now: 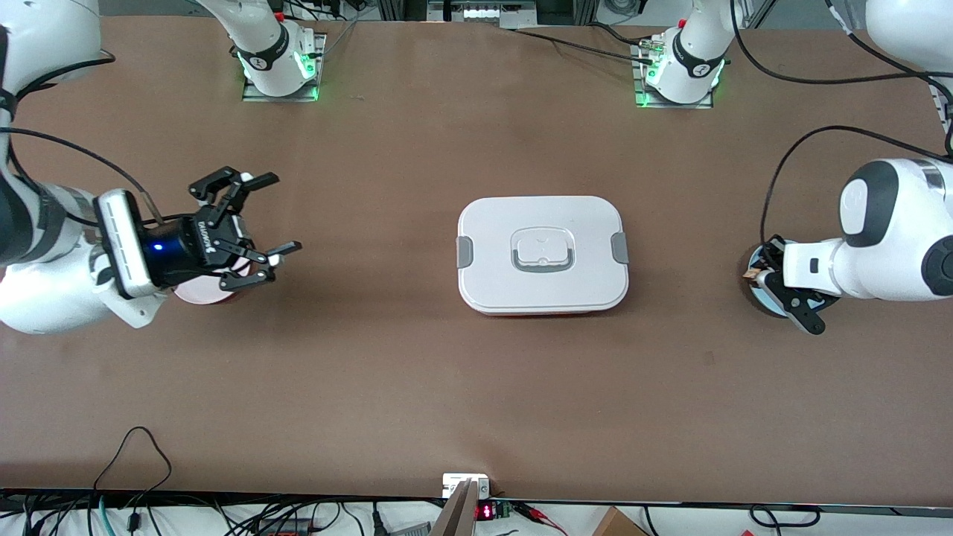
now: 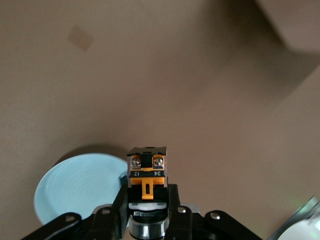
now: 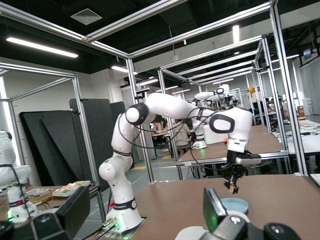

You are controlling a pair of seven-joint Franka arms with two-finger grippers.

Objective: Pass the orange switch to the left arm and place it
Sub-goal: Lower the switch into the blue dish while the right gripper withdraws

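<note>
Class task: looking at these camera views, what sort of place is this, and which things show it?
Probably a robotics lab: two white arms bolted to a brown table, aluminium frames around more workstations, loose cables along the table's edge.

The left gripper (image 1: 759, 278) hangs over a plate (image 2: 75, 187) at the left arm's end of the table (image 1: 417, 372), holding the switch (image 2: 146, 172) between its fingers above the plate's edge. The right gripper (image 1: 257, 223) is turned sideways with its fingers spread over a second plate (image 1: 195, 292) at the right arm's end, pointing toward the box (image 1: 542, 254). The box sits on the middle of the table between the two grippers, well apart from both.
</note>
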